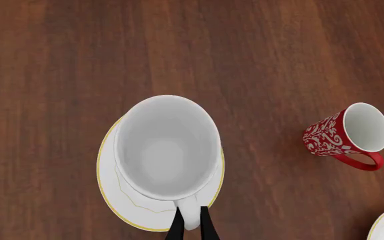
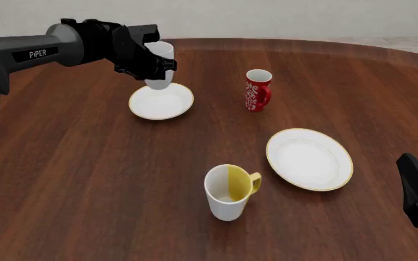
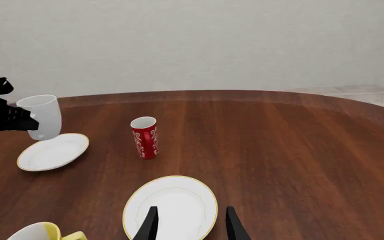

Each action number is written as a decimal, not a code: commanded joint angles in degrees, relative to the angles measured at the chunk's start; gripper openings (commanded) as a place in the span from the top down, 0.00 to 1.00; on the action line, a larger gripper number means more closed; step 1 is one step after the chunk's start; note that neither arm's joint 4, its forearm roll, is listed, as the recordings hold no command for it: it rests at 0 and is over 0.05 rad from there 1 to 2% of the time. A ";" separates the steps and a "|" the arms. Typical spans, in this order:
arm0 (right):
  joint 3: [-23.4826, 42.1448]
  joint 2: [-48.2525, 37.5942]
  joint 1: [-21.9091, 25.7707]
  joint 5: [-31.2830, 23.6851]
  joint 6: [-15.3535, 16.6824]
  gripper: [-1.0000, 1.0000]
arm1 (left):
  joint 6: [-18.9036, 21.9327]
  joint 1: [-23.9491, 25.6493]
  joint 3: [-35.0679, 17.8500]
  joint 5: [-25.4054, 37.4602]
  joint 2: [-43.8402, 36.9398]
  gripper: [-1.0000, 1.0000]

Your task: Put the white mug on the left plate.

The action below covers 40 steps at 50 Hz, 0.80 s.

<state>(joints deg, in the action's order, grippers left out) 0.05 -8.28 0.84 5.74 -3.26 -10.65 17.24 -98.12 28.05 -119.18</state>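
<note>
Nearest the camera in the front view stands a white mug with a yellow interior and handle (image 2: 229, 191), and at the right edge the dark right arm rests low; its right gripper (image 3: 190, 223), seen from its own wrist camera, holds nothing, fingers spread apart above the larger gold-rimmed plate (image 2: 310, 159). Farther on stands a small red patterned mug (image 2: 258, 90), upright, apart from both plates. Beyond it to the left, the left gripper (image 2: 153, 61) is clamped on the handle of the white mug (image 2: 159, 65), a tall, plain, all-white cup that narrows slightly toward its base. The mug hangs upright over the left plate (image 2: 161, 101), its base at the plate's far edge; whether the base touches the plate cannot be told. In the left wrist view the mug's empty white interior (image 1: 167, 148) covers most of the plate (image 1: 109, 181), whose rim shows a thin yellow line. The table (image 2: 85, 179) is dark reddish-brown wood with a visible grain and a curved far edge; behind it rises a plain pale wall (image 3: 192, 45). The left arm carries the white lettering "PiPER" (image 2: 38, 54).
</note>
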 commanded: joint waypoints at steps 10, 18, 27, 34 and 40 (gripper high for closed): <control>0.00 0.40 -0.13 -0.39 -0.12 0.00 | -0.40 -0.63 0.37 -1.44 -1.54 1.00; 0.00 0.27 -0.16 -0.27 -0.16 0.00 | -0.67 -0.73 0.54 -1.82 -1.94 1.00; 0.01 0.08 -0.24 -0.13 -0.11 0.00 | -1.30 -0.46 0.82 -2.40 -2.72 1.00; 0.01 -0.05 -0.25 -0.01 -0.14 0.00 | -0.99 -0.68 1.02 -2.64 -3.04 1.00; 0.00 -0.23 -0.23 0.13 -0.14 0.00 | -0.87 -0.80 1.19 -2.81 -3.28 1.00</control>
<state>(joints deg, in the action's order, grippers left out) 0.06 -8.30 0.62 5.70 -3.39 -11.96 16.58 -97.02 25.67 -122.18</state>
